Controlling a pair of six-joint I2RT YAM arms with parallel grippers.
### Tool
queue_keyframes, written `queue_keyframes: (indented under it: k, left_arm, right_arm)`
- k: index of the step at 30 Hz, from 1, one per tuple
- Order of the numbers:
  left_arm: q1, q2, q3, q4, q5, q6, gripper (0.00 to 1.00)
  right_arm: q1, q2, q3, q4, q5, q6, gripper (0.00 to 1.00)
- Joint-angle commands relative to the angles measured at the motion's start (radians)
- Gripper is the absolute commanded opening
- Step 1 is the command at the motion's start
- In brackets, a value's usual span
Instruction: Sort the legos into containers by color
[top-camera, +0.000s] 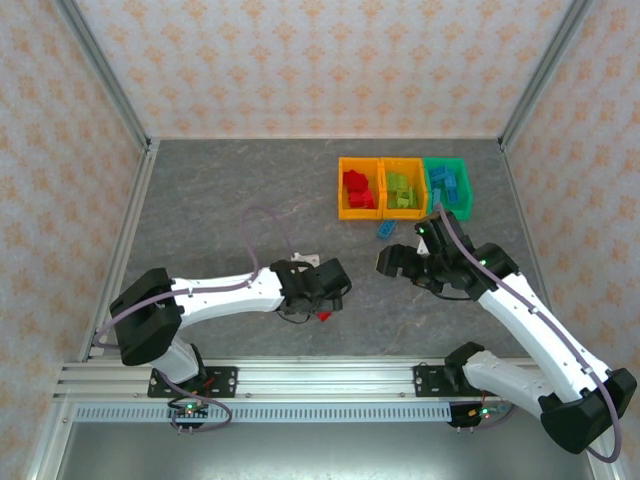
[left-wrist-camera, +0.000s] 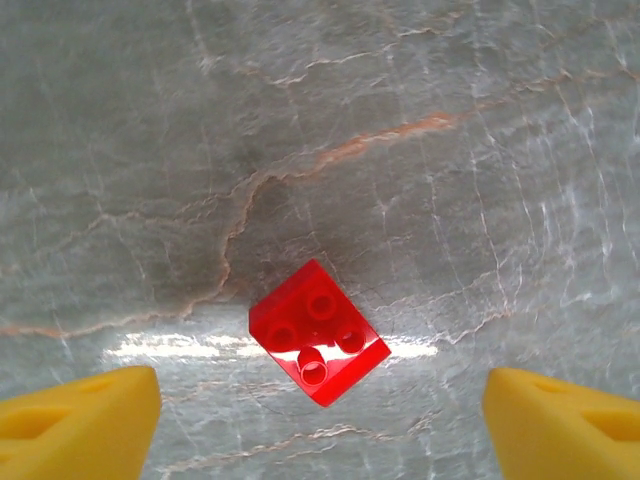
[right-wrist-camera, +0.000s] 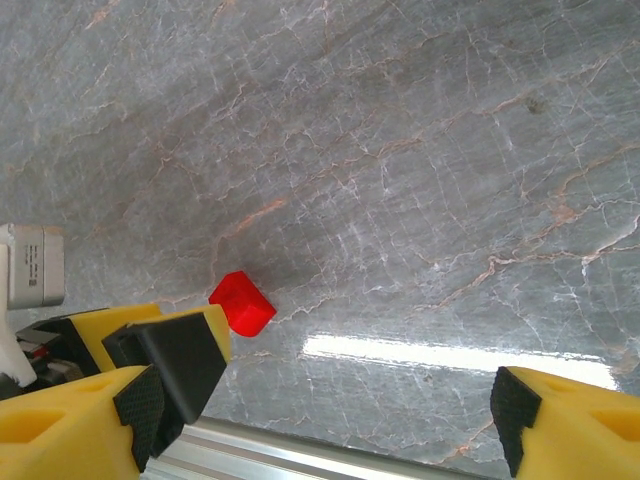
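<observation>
- Left claw (left-wrist-camera: 318, 425): both yellow fingers (left-wrist-camera: 75, 425) cut off at the bottom edge, at 5 and 7 o'clock.
- Bricks (top-camera: 357, 188) inside the bins (top-camera: 404, 214): too small to count.

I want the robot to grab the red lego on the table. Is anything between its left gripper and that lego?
No, nothing visible is in the way. The left gripper hangs open right over the red lego, and only bare table lies between its fingers and the lego.

Both arms have white links (top-camera: 215, 292) and black joints (top-camera: 148, 325), with lilac cables (top-camera: 246, 235) trailing along them. The fingers (right-wrist-camera: 565, 425) are yellow wedges faced with black textured pads (right-wrist-camera: 515, 408).
</observation>
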Motion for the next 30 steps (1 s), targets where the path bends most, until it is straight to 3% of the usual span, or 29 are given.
queue_keyframes:
  k: [1,9,13,17,20,24,27,30]
  left_arm:
    - [0.002,0.050,-0.009,0.016,0.001,-0.241,0.80]
    - [0.001,0.147,-0.030,0.108,0.070,-0.333,0.78]
    - [0.002,0.163,-0.033,0.103,0.057,-0.333,0.62]
    - [0.005,0.167,-0.046,0.107,0.069,-0.321,0.38]
    - [0.019,0.159,-0.043,0.129,0.078,-0.259,0.28]
    - [0.047,0.139,-0.002,0.132,0.084,-0.183,0.21]
    - [0.070,0.114,0.089,0.129,0.042,-0.045,0.21]
    - [0.109,0.160,0.288,0.042,-0.027,0.131,0.21]
  right_arm:
    - [0.005,-0.016,0.005,-0.029,-0.005,-0.012,0.87]
    - [0.005,-0.036,-0.012,-0.045,-0.011,-0.017,0.87]
    - [0.005,-0.057,-0.016,-0.058,-0.025,-0.022,0.87]
    - [0.005,-0.057,-0.033,-0.085,-0.127,-0.078,0.87]
    - [0.007,-0.049,-0.050,-0.098,-0.221,-0.105,0.85]
    - [0.009,-0.068,-0.039,-0.051,-0.254,-0.078,0.85]
    - [0.010,-0.110,-0.007,0.003,-0.178,-0.034,0.86]
    - [0.009,-0.160,0.011,0.047,-0.021,0.017,0.86]
